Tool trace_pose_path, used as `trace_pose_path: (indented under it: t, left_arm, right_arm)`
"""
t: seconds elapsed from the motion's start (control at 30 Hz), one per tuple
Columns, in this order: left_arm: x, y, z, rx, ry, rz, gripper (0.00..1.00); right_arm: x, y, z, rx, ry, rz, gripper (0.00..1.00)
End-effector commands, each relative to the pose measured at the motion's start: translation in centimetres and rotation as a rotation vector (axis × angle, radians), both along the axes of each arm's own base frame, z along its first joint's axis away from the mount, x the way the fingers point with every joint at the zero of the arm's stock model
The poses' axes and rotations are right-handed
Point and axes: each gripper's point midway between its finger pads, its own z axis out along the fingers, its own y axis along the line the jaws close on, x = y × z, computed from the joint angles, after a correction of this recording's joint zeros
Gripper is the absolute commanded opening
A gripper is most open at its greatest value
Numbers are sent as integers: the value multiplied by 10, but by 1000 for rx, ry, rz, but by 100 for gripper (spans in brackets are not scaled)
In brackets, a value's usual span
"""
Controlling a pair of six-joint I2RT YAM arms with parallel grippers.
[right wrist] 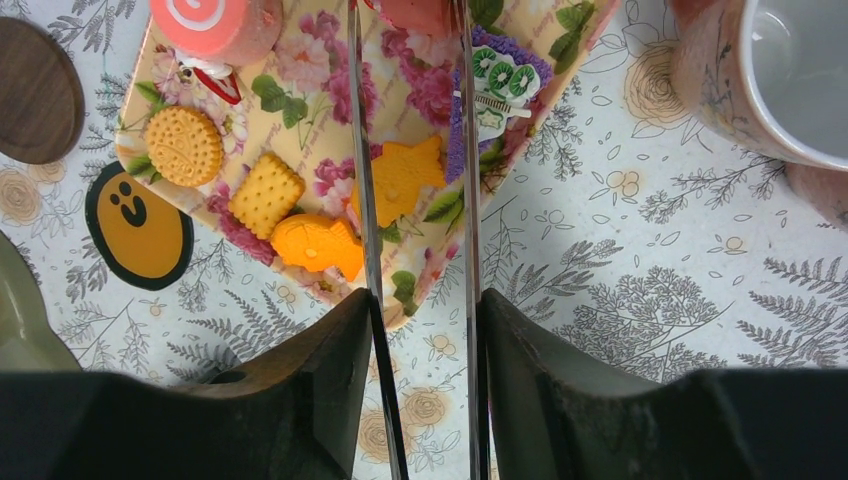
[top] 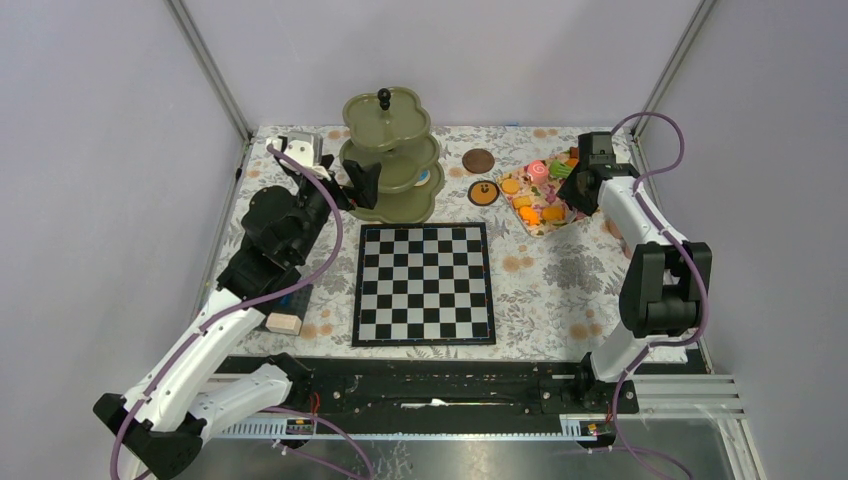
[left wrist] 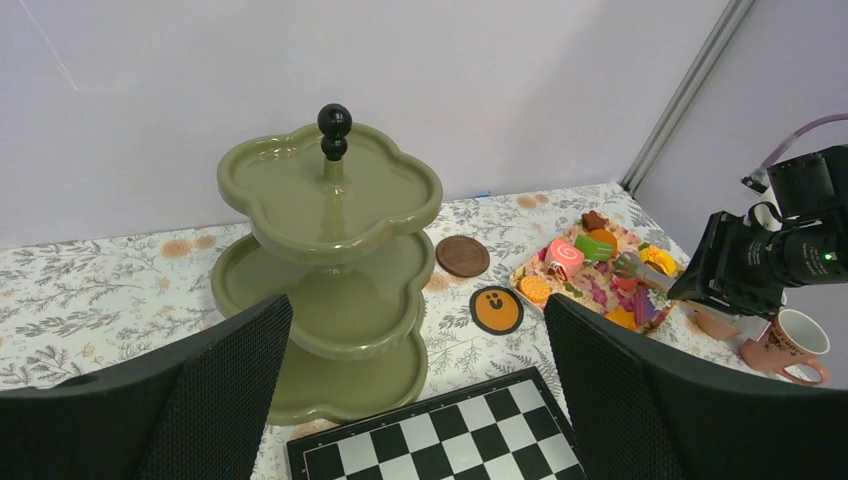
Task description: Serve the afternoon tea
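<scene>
Your right fingers (right wrist: 300, 400) are closed on a pair of thin metal tongs (right wrist: 363, 150), one finger pressing on each arm. Your left fingers (left wrist: 200, 400) are spread wide apart, and nothing is between them.

The green stand (left wrist: 395, 215) is the biggest thing. It has three tiers and a black knob (left wrist: 333, 130) on top. It sits just past your left fingers and shows in the gap between them, but they do not touch it. It is well apart from your right fingers.

The flowery tray (right wrist: 300, 60) lies under the tongs. A cup (right wrist: 770, 80) stands on the cloth just beside the tray.

The little pastries lie on the tray. A pink piece (right wrist: 415, 12) sits between the tong tips, but you cannot tell if they squeeze it. An orange star (right wrist: 405, 175) lies under the gap between the tong arms. On the side away from the cup lie an orange fish (right wrist: 318, 243), a square biscuit (right wrist: 266, 194), a round biscuit (right wrist: 183, 145) and a pink swirl roll (right wrist: 215, 25). A purple piece (right wrist: 490, 85) lies on the cup's side.
</scene>
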Motion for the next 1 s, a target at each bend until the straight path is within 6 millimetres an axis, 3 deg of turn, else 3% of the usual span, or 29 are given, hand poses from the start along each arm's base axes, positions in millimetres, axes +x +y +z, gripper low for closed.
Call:
trace_pose_path:
  t: [0.0,0.27,0.37,0.57,0.83,0.97]
  left_arm:
    - [-4,-1,12,-32,-41,-16,99]
    - [-4,-2,11,-32,-38,-17,99]
    - [-3,-2,10,-31,-37,-16,99]
    - [-3,-2,9,-30,-36,-17,99]
    - [-2,-5,7,-31,-30,-27,99]
    - [-2,-7,6,-28,-24,-33,99]
  right_arm:
    - [11,-8,14,-54,-32,5,52]
    - [13,-9,10,-63,-19,12,48]
    - [11,-10,13,-68,-26,13,36]
    - [1,-4,28,-57,-58,55,25]
    - [-17,12,49,-6,-139,153,23]
    - [-26,42,57,125,-185,259,22]
